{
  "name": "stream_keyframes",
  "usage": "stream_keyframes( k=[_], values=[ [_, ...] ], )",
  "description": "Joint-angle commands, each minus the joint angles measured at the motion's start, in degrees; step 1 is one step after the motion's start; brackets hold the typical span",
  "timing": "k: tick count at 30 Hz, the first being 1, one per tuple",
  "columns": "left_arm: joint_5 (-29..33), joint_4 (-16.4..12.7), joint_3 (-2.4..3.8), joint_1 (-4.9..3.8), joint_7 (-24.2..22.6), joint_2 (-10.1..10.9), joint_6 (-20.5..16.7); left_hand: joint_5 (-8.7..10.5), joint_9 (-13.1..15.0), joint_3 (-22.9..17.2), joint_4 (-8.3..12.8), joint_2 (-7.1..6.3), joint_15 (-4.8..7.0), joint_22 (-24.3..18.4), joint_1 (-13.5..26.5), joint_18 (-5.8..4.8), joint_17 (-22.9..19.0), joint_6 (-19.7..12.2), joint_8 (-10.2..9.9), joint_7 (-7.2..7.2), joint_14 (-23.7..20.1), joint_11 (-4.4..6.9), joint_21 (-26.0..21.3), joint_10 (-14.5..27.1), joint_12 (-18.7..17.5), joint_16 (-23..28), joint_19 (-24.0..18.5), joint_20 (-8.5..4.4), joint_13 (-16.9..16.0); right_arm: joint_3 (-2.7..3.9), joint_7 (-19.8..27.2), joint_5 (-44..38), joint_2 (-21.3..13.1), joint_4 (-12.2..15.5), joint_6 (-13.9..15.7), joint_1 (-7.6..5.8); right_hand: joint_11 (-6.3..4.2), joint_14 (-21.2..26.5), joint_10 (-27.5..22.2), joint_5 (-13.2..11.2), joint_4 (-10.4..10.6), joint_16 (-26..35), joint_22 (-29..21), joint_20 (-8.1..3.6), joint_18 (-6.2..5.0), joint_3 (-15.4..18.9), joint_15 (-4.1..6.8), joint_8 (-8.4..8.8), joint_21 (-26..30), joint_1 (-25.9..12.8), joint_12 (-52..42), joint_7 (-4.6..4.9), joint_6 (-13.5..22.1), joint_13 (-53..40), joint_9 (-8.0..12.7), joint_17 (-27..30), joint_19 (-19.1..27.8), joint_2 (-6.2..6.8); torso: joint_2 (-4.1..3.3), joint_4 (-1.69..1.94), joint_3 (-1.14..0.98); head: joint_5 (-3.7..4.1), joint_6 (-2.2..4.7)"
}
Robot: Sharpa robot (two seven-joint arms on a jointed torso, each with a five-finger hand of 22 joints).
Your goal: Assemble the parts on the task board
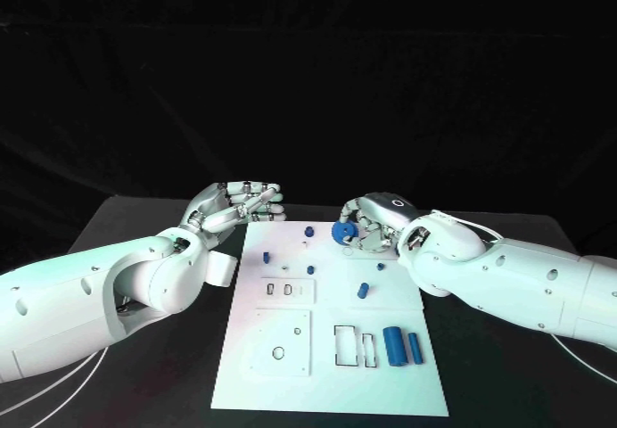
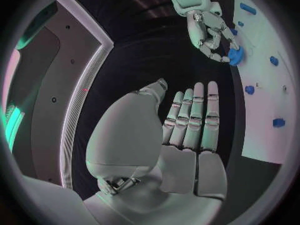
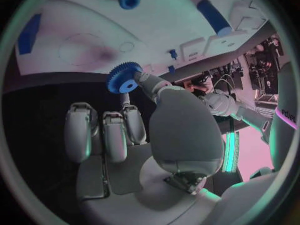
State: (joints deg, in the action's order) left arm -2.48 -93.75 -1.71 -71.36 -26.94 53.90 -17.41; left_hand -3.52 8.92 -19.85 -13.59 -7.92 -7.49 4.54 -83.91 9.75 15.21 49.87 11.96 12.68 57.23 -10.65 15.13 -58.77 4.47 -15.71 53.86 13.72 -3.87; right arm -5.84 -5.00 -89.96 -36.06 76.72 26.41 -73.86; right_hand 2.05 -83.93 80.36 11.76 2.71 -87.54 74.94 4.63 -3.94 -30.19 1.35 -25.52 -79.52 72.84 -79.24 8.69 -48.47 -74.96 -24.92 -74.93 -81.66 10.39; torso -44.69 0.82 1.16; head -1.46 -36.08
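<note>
The white task board [image 1: 328, 366] lies in the middle of the black table. My right hand [image 1: 373, 223] hovers over the board's far right corner and pinches a blue gear [image 1: 343, 233] between thumb and finger; the gear [image 3: 124, 78] stands on edge above the board [image 3: 81, 25] in the right wrist view. My left hand [image 1: 238, 207] hangs just off the board's far left corner, fingers stretched out, holding nothing. From the left wrist view my left hand's palm [image 2: 187, 135] is bare, and beyond it the right hand [image 2: 209, 27] carries the gear [image 2: 235, 56].
Small blue pegs [image 1: 308, 229] [image 1: 267, 257] [image 1: 364, 289] stand or lie on the board's far half. Two blue cylinders [image 1: 393, 346] [image 1: 415, 348] lie beside a rectangular slot [image 1: 349, 346] at the near right. A round hole [image 1: 278, 353] sits at the near left.
</note>
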Motion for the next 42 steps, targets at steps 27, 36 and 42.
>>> stream_keyframes(
  k=[27,36,42],
  values=[
    [0.1,0.0,0.04,-0.05,-0.1,-0.9,0.8,0.29,0.0,-0.5,0.0,0.34,-0.34,-0.1,-0.3,0.79,0.1,-0.4,-0.2,1.52,0.0,-0.10,-0.3,0.1,-0.2,0.4,0.2,0.09,0.0,-0.29,0.1,-3.4,11.2,-7.2,0.8,2.12,0.18,-4.7,0.1,0.0,0.2,-0.2,2.9,-0.12,0.77,-0.8,0.33,0.55,-0.1,-1.8,0.3,-1.74,-2.2,-1.0,-1.8,-8.4,-0.3,0.16,-0.07,-0.03,-0.08,-0.76,-0.35],
    [0.0,0.2,0.05,-0.05,-0.1,-1.0,0.7,0.30,0.0,-0.7,0.1,0.31,-0.34,-0.1,-0.4,0.78,0.2,-0.4,-0.2,1.52,0.0,-0.11,-0.3,0.1,-0.2,0.5,0.2,0.09,0.0,-0.31,0.2,-3.1,12.5,-8.7,0.3,2.81,0.24,-4.6,0.0,0.0,0.3,-0.2,2.6,-0.10,0.71,-0.9,0.29,0.74,0.2,-2.0,0.4,-1.67,-2.1,-0.9,-1.8,-8.2,-0.1,0.15,-0.06,-0.09,-0.09,-0.75,-0.53],
    [0.0,0.3,0.05,-0.05,0.0,-1.2,0.8,0.30,0.0,-0.7,0.1,0.31,-0.34,-0.1,-0.4,0.78,0.2,-0.4,-0.2,1.52,0.0,-0.11,-0.3,0.1,-0.2,0.5,0.2,0.09,0.0,-0.31,0.2,-3.0,13.1,-9.6,0.5,2.94,0.26,-4.6,0.0,0.1,0.3,-0.1,2.5,-0.08,0.68,-1.0,0.27,0.80,0.3,-2.1,0.4,-1.65,-2.1,-0.8,-1.8,-8.1,0.0,0.12,-0.03,-0.04,-0.09,-0.75,-0.39]
  ],
)
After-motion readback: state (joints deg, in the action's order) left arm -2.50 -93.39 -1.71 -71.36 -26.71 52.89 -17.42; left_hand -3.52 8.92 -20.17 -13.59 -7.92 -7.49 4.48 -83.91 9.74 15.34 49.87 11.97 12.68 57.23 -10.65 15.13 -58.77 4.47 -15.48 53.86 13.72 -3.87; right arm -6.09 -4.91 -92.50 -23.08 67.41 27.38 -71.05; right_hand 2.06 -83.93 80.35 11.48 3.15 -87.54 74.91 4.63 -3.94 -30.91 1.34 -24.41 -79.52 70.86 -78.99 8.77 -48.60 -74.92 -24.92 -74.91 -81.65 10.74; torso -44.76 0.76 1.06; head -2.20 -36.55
